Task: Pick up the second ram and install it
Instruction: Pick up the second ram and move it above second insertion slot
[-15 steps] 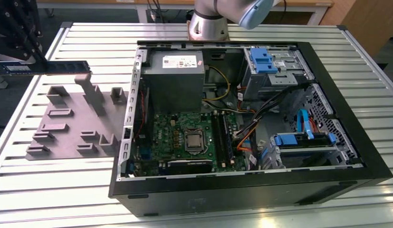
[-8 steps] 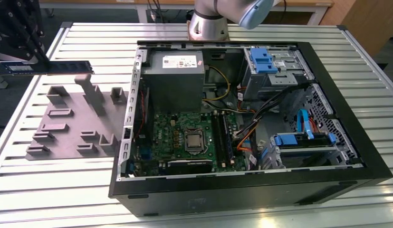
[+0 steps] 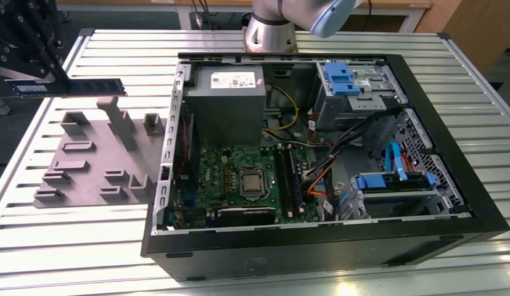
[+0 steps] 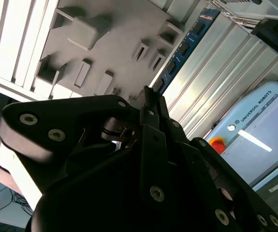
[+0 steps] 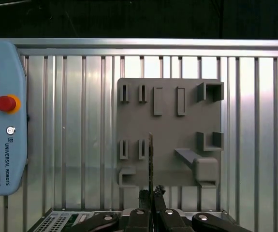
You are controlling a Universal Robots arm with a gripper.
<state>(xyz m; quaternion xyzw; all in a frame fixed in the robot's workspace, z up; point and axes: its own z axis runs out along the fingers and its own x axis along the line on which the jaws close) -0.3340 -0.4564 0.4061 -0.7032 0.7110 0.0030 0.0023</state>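
Now held above the grey fixture (image 3: 90, 166), the second ram (image 3: 69, 87) is clamped edge-on between the fingers of the gripper (image 5: 151, 192), and carrying it well probably means keeping it level and steady.

On the desk (image 3: 74, 246), toward the exterior view's right: computer case (image 3: 320, 253), lying open, with motherboard (image 3: 230, 166) inside and power supply (image 3: 226, 105) behind it. Just beside, to the exterior view's left: fixture (image 3: 90, 172). Above the fixture, apart from it: second ram (image 3: 69, 88), clamped in the tool (image 5: 151, 193).
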